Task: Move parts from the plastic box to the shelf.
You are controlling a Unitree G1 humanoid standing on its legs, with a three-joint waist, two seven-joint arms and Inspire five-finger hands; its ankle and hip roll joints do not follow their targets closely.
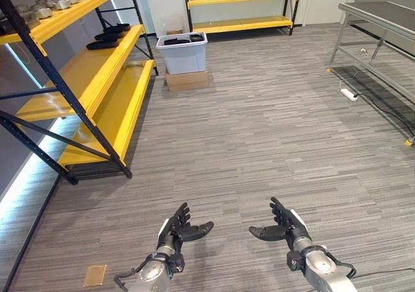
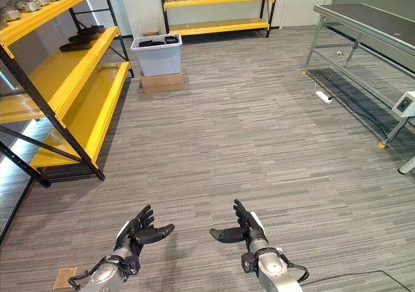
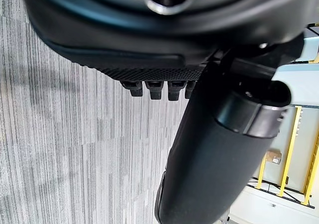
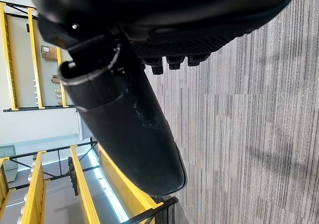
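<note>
Across the floor, dark parts (image 1: 179, 41) fill the pale plastic box (image 1: 183, 55); both hands (image 1: 183, 229) (image 1: 280, 227) spread, empty.

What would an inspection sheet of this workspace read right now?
Surface: grey carpet floor, bare between hands and box.
Job's things: plastic box holding dark parts, on a cardboard box; yellow shelf carries dark parts and metal parts.
Clutter: small brown plate on floor.
Hands: left hand and right hand open, empty.
Cables: power strip with lead.
Surroundings: metal table, far shelf.
</note>
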